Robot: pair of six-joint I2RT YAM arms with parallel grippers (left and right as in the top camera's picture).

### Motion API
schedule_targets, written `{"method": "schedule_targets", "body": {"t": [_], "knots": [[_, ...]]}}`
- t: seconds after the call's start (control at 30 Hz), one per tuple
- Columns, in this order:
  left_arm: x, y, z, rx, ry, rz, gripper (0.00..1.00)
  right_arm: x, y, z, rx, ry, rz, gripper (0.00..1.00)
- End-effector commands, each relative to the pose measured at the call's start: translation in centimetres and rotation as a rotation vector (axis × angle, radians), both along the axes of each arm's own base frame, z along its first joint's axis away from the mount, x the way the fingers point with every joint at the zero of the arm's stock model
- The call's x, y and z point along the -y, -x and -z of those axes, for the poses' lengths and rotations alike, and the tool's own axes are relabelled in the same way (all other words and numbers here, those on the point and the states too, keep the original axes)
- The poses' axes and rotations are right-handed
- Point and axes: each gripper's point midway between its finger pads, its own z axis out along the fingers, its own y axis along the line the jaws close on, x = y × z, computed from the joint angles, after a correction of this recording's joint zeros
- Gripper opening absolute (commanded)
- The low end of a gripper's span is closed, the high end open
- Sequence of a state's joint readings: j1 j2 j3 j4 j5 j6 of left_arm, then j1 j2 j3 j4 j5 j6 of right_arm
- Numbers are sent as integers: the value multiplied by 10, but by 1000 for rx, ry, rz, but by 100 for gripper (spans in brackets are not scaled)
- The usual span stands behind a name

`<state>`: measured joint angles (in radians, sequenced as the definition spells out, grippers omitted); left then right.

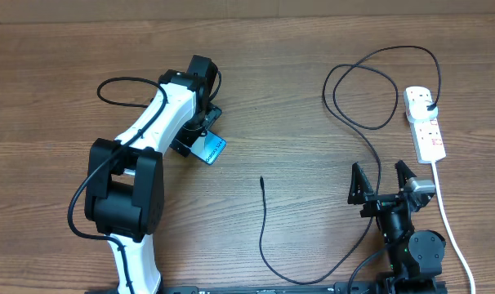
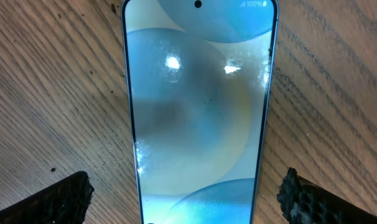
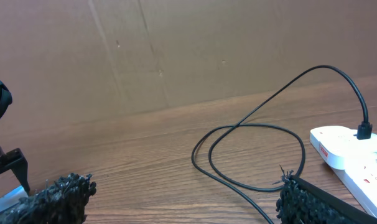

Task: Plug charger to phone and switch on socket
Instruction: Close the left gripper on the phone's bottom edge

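The phone (image 1: 211,150), with a light blue-teal screen, lies flat on the wooden table and is mostly hidden under my left arm. In the left wrist view the phone (image 2: 198,106) fills the middle. My left gripper (image 2: 185,199) is open, one finger on each side of the phone, not touching it. The black charger cable (image 1: 358,122) loops across the table; its connector tip (image 1: 261,179) lies free mid-table and its plug (image 1: 428,106) sits in the white socket strip (image 1: 425,124). My right gripper (image 1: 380,181) is open and empty, near the cable (image 3: 257,155).
The socket's white cord (image 1: 448,220) runs down the right side past my right arm. The socket strip (image 3: 353,152) shows at the right edge of the right wrist view. A cardboard wall (image 3: 176,50) stands behind the table.
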<state>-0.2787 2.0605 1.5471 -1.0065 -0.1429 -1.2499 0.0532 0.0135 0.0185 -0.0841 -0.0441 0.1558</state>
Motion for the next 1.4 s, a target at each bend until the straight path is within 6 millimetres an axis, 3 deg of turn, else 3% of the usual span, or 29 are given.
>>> {"method": "schedule_targets", "body": {"t": [0.0,0.27,0.67,1.37], "knots": [[-3,4,7,-22,-1,-3,100,0,0,2,3,4,3,100],[-14,12,21,-54,57,-63,100,0,0,2,3,5,3,100],[-4,-3,21,-7,120,8,100,0,0,2,3,4,3,100],[-6,-1,23,-13,111,-1,100,0,0,2,3,5,3,100]]}}
